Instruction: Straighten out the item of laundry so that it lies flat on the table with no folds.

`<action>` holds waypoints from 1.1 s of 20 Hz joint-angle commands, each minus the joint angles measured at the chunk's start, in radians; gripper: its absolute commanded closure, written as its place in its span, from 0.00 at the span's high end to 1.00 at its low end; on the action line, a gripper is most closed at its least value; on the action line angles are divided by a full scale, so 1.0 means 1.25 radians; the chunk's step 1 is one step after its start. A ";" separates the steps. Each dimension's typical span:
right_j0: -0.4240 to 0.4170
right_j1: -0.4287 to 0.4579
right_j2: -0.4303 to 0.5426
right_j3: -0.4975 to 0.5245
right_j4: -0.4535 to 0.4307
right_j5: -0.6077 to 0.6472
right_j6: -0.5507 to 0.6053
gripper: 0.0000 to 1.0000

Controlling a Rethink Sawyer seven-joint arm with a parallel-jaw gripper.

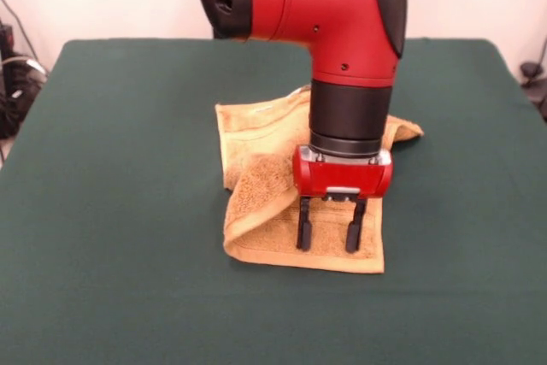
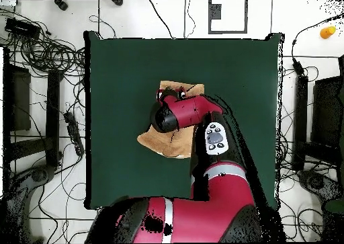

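The orange-tan towel (image 1: pixel 261 190) lies near the middle of the dark green table (image 1: pixel 111 211), folded over on itself, with a thick doubled fold along its left side and a rumpled corner at the far right. My gripper (image 1: pixel 329 232) points down at a slant over the towel's near part, its two black fingers (image 1: pixel 303 226) apart and empty, with the tips at or just above the cloth. In the overhead view the arm covers most of the towel (image 2: pixel 156 142); the gripper itself is hidden there. No label shows.
The table (image 2: pixel 121 73) is bare green all round the towel. Cables and dark equipment lie on the floor beyond the table's edges (image 2: pixel 40 53).
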 commanded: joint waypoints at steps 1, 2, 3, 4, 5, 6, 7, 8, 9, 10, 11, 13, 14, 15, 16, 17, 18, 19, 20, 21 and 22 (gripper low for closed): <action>0.032 0.041 0.037 0.059 0.030 0.085 0.060 1.00; 0.037 0.043 0.031 0.054 0.026 0.073 0.062 1.00; 0.035 0.046 0.033 0.053 0.025 0.065 0.065 1.00; 0.030 0.052 0.040 0.050 0.025 0.078 0.053 1.00; 0.030 0.058 0.039 0.045 0.025 0.083 0.051 1.00; 0.029 0.069 0.039 0.040 0.022 0.079 0.050 1.00; 0.029 0.080 0.039 0.035 0.024 0.078 0.051 1.00; 0.029 0.090 0.038 0.030 0.022 0.073 0.053 1.00; 0.031 0.098 0.036 0.025 0.024 0.074 0.056 1.00; 0.032 0.104 0.034 0.020 0.024 0.070 0.056 1.00; 0.033 0.111 0.034 0.015 0.025 0.071 0.056 1.00; 0.037 0.118 0.031 0.012 0.027 0.069 0.060 1.00; 0.041 0.120 0.028 0.010 0.029 0.069 0.065 1.00; 0.040 0.124 0.030 0.009 0.032 0.075 0.064 1.00; 0.040 0.129 0.032 0.005 0.032 0.077 0.061 1.00; 0.040 0.134 0.033 0.001 0.032 0.079 0.059 1.00; 0.033 0.135 0.043 0.001 0.029 0.086 0.046 1.00; 0.029 0.136 0.049 0.001 0.030 0.095 0.038 1.00; 0.031 0.137 0.046 -0.001 0.032 0.099 0.038 0.00; 0.034 0.137 0.042 -0.002 0.033 0.101 0.039 0.00; 0.038 0.137 0.038 -0.003 0.034 0.103 0.041 0.00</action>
